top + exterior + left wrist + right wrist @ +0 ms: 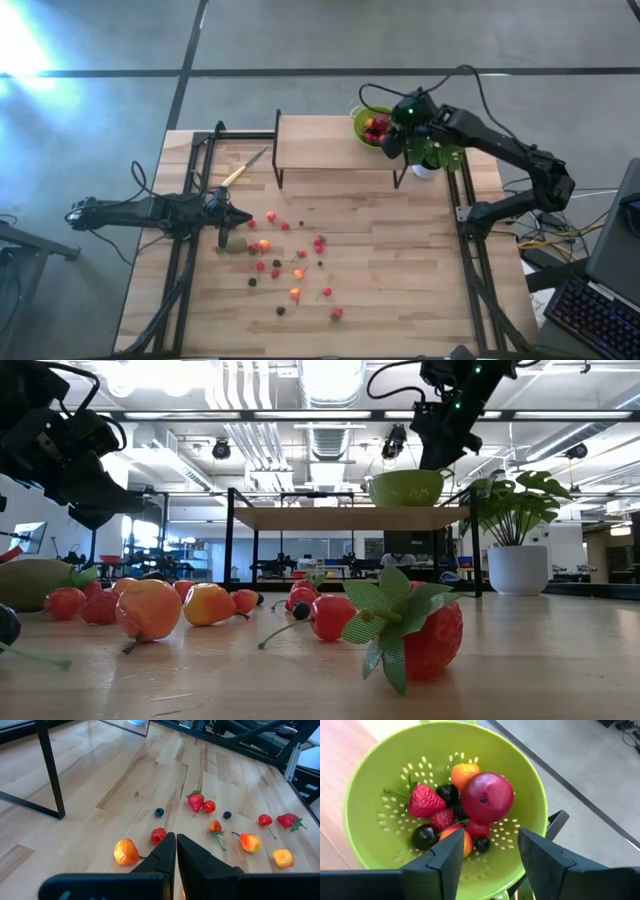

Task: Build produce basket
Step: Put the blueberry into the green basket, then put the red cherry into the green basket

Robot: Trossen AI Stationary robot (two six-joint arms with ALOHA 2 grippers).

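The produce basket, a lime-green colander (445, 800), stands on the raised wooden shelf (330, 142) at the table's far right. It holds strawberries, dark berries, an orange fruit and a larger round red fruit (487, 797) resting on top of the pile. My right gripper (490, 865) hovers open just above the basket's rim (372, 125), with nothing between its fingers. More produce (290, 265) lies scattered on the table's middle, with a brownish-green oval fruit (235, 243) at its left. My left gripper (176, 851) waits shut over the table's left part (235, 218), near that fruit.
A yellow-handled knife (243, 170) lies at the far left beside the shelf's black frame (278, 150). A potted plant (517, 530) stands right of the shelf, under my right arm. Black rails (190, 200) run along both table sides. Bare wood lies near the front edge.
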